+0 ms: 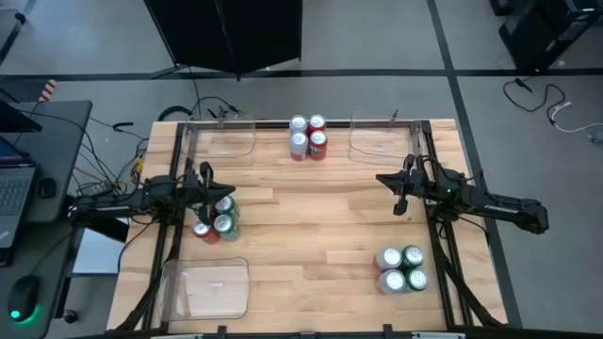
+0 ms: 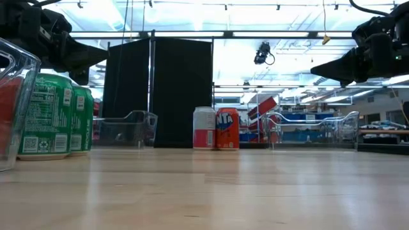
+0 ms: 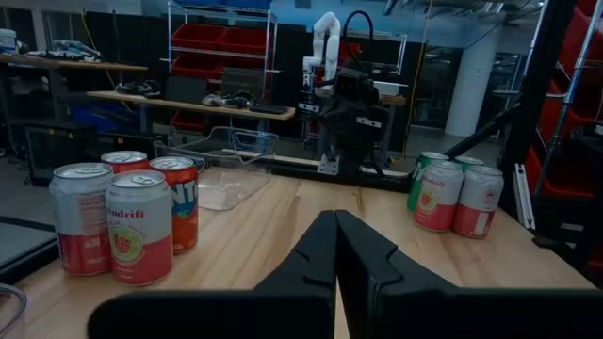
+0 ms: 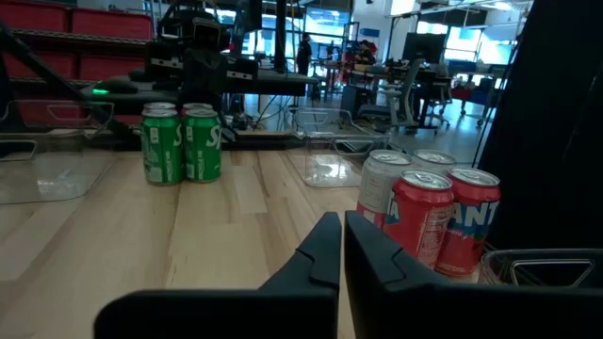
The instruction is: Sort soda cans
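Nearest the low camera: edge of a clear tray at the picture's left, green cans standing just behind it on the wooden table. High view shows three groups of four cans, well apart. Group by the left gripper: green and red tops mixed, at the left side of the table, touching one another. Group at the far edge, centre: two silver-white, two red, between two clear trays. Group at the near right: silver-white and green, packed in a square. A third clear tray lies at the near left corner, holding no cans. Left gripper hangs above the table just beside its can group, jaws closed together, gripping nothing; left wrist view confirms the fingers meet. Right gripper over the right side of the table, apart from every can, jaws likewise pressed together and bare; fingers touching in the right wrist view
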